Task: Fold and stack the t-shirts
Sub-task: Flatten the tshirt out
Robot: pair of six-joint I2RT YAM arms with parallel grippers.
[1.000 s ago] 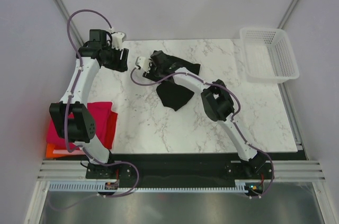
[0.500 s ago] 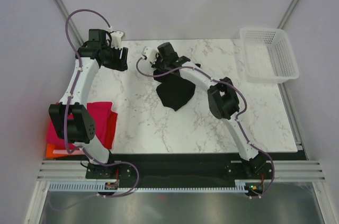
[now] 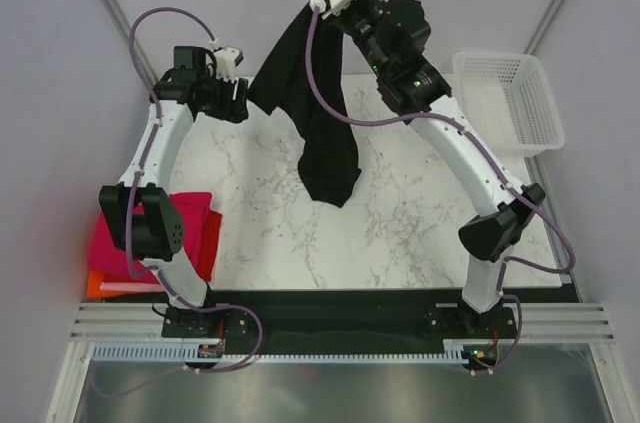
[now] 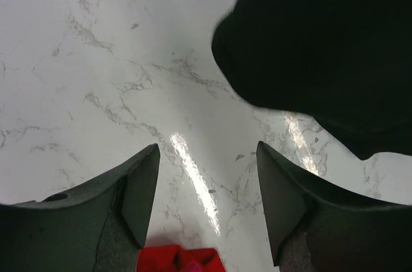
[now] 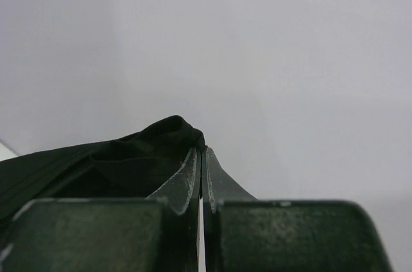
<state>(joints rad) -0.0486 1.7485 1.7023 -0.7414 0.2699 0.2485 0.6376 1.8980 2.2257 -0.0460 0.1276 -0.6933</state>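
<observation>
Right end effector [image 3: 314, 5], raised high over the bench's [image 3: 420, 233] far edge, is clamped tight on a corner of the black t-shirt [image 3: 322, 138], which hangs down toward the bench's middle. Left end effector [image 4: 206, 156] gapes wide with nothing in it, above the bench's far-left corner. Folded t-shirts [image 3: 195, 215] lie stacked at the bench's near-left edge.

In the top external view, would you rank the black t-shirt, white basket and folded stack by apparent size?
Largest: black t-shirt, hanging nearer the camera.
Then white basket and folded stack, alike; stack partly hidden.
</observation>
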